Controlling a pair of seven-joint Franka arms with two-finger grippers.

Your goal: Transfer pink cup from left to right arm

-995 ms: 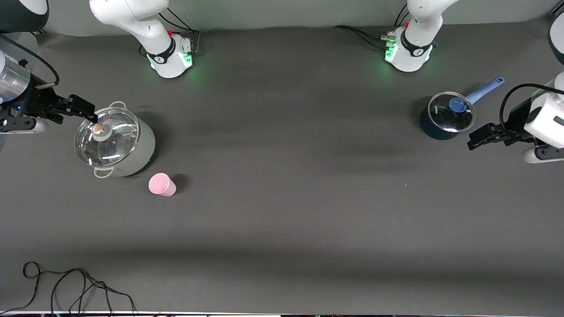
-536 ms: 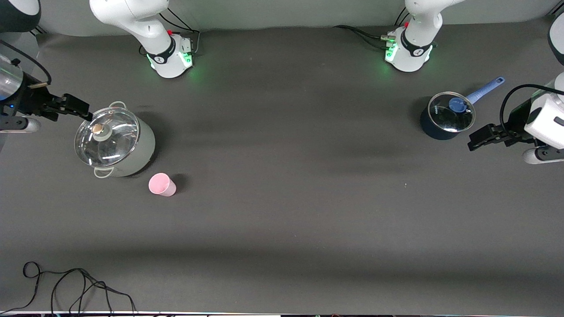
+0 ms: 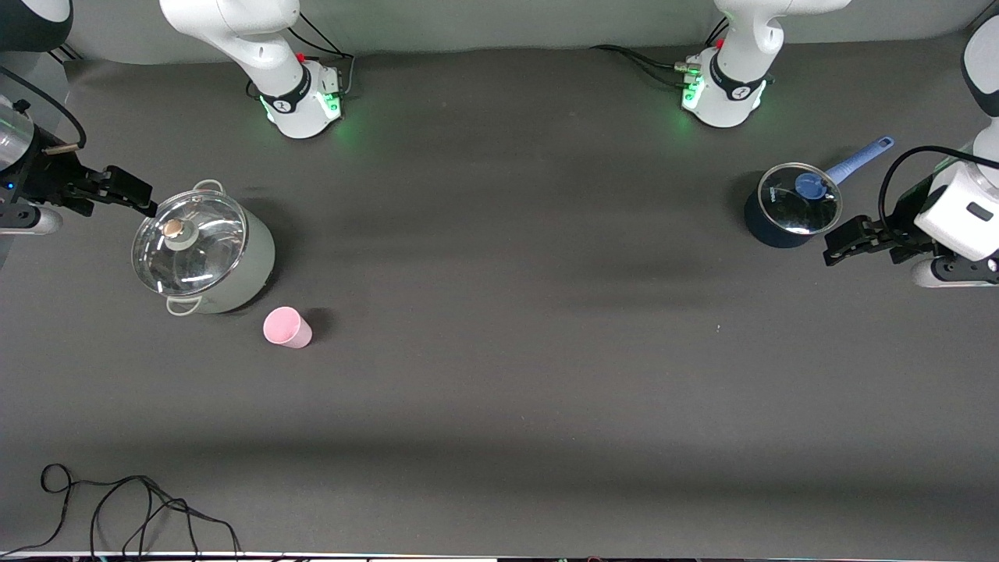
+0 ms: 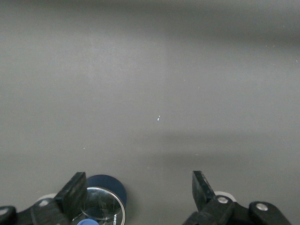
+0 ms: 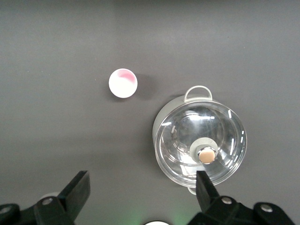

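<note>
The pink cup [image 3: 286,327] stands upright on the dark table, toward the right arm's end and just nearer to the front camera than a pale lidded pot. In the right wrist view the pink cup [image 5: 123,83] shows its open mouth. My right gripper [image 3: 142,200] hangs open and empty in the air beside the pot's lid, well apart from the cup; its fingers [image 5: 79,186] frame bare table. My left gripper [image 3: 831,250] is open and empty at the left arm's end of the table, beside a small blue saucepan; its fingers [image 4: 75,187] are spread wide.
The pale pot with a glass lid [image 3: 204,251] [image 5: 199,143] sits close to the cup. The blue saucepan with a glass lid and blue handle [image 3: 790,204] [image 4: 104,201] stands at the left arm's end. A loose black cable [image 3: 117,503] lies by the table's front edge.
My right gripper has drawn back from over the pot's lid toward the table's end. My left gripper has shifted slightly toward the saucepan. The cup has not moved.
</note>
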